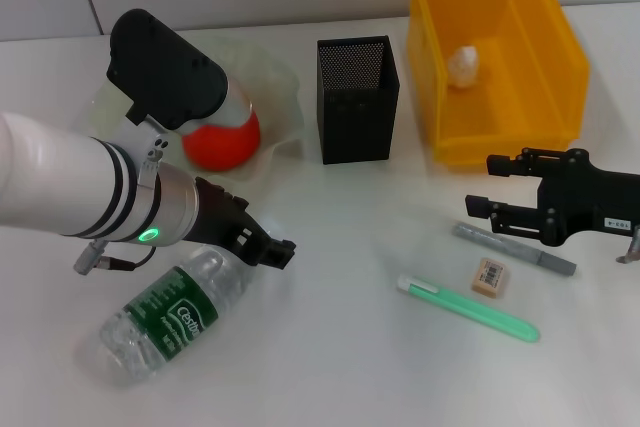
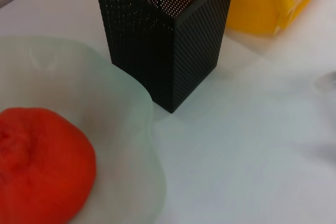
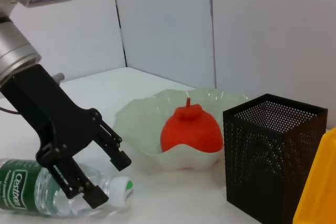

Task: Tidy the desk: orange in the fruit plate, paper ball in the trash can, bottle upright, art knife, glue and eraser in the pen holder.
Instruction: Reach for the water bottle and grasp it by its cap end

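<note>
Down low, found the bottle (image 1: 170, 317) lying flat on the table (image 1: 340, 367) at the near left, cap end pointing right. Saw the left gripper (image 1: 278, 250) right at that cap end, fingers spread apart on either side of the neck, pinching nothing yet. Looked like the step of standing the bottle up.

Could go wrong easily from there. Might roll away if bumped by one finger first, being round and smooth. Might slip out or swing if pinched only by the thin neck. Might tip back over if let go while tilted.

Just behind, saw the orange (image 1: 222, 139) already sitting in the fruit plate (image 1: 285, 77), close enough to get knocked by the arm. Farther right, saw the pen holder (image 1: 358, 102), then the trash can (image 1: 555, 47) with the paper ball (image 1: 464, 65) inside. At the near right, spotted the art knife (image 1: 515, 247), eraser (image 1: 490, 276) and glue (image 1: 470, 309) waiting on the table. Saw the right gripper (image 1: 478, 184) just beside the knife, fingers apart, holding nothing.
</note>
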Controlling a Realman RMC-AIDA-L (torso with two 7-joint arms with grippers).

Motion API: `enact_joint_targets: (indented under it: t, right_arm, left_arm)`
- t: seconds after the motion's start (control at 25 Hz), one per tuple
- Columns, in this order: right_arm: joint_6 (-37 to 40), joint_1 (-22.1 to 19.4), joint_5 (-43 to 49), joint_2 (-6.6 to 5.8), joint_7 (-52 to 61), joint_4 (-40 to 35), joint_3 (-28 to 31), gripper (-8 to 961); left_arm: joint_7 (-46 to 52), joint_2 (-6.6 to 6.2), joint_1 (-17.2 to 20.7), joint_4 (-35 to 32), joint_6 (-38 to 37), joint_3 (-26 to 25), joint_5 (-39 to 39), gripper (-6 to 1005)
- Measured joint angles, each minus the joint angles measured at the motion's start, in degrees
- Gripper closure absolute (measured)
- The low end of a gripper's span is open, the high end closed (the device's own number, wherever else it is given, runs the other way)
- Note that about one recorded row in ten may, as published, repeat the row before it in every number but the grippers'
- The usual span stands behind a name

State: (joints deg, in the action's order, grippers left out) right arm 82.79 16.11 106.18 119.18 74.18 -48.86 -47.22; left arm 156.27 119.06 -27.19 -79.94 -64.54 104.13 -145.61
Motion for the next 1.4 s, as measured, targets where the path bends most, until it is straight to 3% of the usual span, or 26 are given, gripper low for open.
enact_joint_targets:
  t: [1.08,1.24,1.4]
  right_arm:
    - [0.0,0.3,-0.5,-0.09,0.2,0.0,0.2,338]
    - [0.0,0.3,-0.4,-0.09,0.1,0.0,0.2,339]
    - [0.0,0.3,-0.4,-0.09,0.1,0.0,0.2,340]
  left_arm:
    - [-0.1,0.10,-2.2,4.2,1.5,1.0,0.3,259]
    - [-0.1,0.11,-2.2,4.3,1.6,1.0,0.3,385]
    - [-0.1,0.12,-2.2,4.3,1.7,1.1,0.3,403]
